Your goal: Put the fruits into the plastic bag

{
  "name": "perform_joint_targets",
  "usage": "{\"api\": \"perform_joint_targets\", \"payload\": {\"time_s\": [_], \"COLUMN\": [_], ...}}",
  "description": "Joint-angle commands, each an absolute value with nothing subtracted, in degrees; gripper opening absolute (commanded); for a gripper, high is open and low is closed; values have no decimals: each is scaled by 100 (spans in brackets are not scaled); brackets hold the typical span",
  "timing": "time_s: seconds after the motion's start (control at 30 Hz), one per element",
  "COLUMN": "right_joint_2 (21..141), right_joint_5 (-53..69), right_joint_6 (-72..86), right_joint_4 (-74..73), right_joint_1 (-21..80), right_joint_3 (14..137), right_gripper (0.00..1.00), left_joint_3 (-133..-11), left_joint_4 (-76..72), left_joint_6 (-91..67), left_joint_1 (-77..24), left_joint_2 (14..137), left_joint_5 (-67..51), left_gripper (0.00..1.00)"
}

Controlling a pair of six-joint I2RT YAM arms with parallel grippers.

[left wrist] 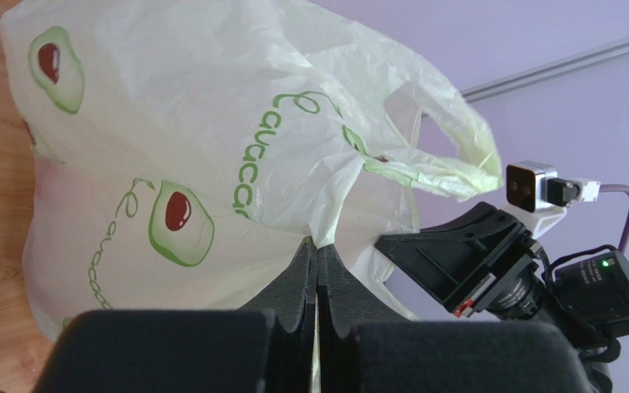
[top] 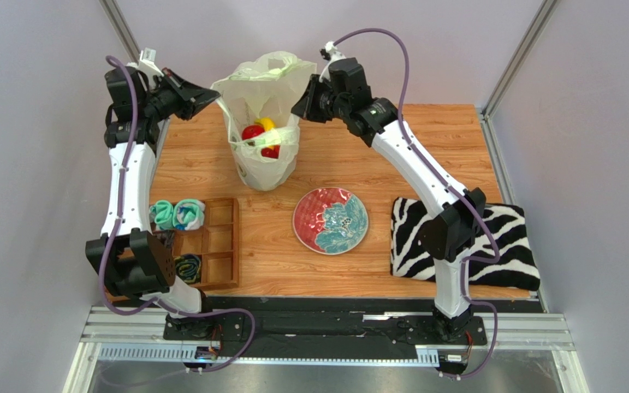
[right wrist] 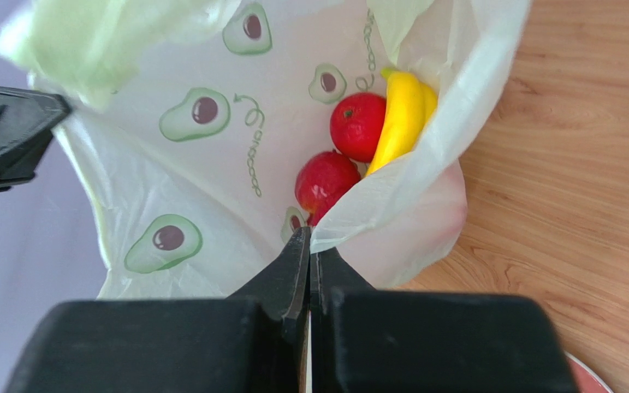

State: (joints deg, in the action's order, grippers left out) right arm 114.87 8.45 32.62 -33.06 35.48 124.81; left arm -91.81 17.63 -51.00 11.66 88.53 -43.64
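Note:
The plastic bag (top: 267,176) stands upright at the back middle of the wooden table, pale yellow-green with avocado prints, its mouth pulled open. My left gripper (top: 215,98) is shut on the bag's left rim; in the left wrist view its tips (left wrist: 318,244) pinch the thin plastic. My right gripper (top: 297,106) is shut on the right rim, its tips (right wrist: 309,237) clamping the plastic edge. Inside the bag lie fruits: a yellow banana (right wrist: 400,119) and two red round fruits (right wrist: 357,124) (right wrist: 326,182), also seen from above (top: 252,132). Any other fruits are hidden.
A red-and-teal plate (top: 330,219) lies in front of the bag. A zebra-striped cloth (top: 465,237) sits at the right, under the right arm. A wooden compartment tray (top: 235,246) at the left holds rolled teal cloth bundles (top: 177,214).

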Motion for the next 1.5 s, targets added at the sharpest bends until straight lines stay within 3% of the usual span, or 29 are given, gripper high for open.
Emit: {"api": "perform_joint_targets", "payload": {"time_s": [0.0,0.37,0.47,0.5,0.53,0.57,0.73,0.77,1.0,1.27,1.47], "right_joint_2": [11302,12225,12234,12226,12226,12208,12050,12015,11366,9566,8273], "right_joint_5": [659,721,764,782,800,817,800,782,134,-1246,-1968], "right_joint_6": [3498,3612,3569,3542,3507,3481,3148,3094,2470,1837,1661], "right_joint_4": [-2927,-3191,-3085,-3068,-3041,-3015,-2875,-2857,-2796,-1908,-1389], "right_joint_1": [3551,3437,3428,3428,3436,3437,3428,3428,3419,3340,3287], "right_joint_3": [12524,12797,12788,12797,12797,12797,12744,12735,12385,9928,8071], "right_gripper": [0,1,10,20,25,37,68,74,81,82,82], "left_joint_3": [-9220,-9167,-9281,-9281,-9264,-9264,-9185,-9158,-8597,-7392,-6715], "left_joint_4": [1565,2065,2355,2399,2391,2382,2180,2119,1846,1775,1784], "left_joint_6": [-5361,-4440,-4071,-4017,-3973,-3868,-3595,-3534,-2866,-2269,-2119], "left_joint_1": [1239,1230,1230,1230,1230,1230,1204,1187,1090,1011,1002], "left_joint_2": [8999,9914,9897,9879,9853,9809,9546,9397,8465,6946,5926], "left_joint_5": [-4517,-4176,-4017,-3999,-3973,-3955,-3867,-3824,-2902,-1530,-1696], "left_gripper": [0,0,5,11,26,33,81,86,92,94,95]}}
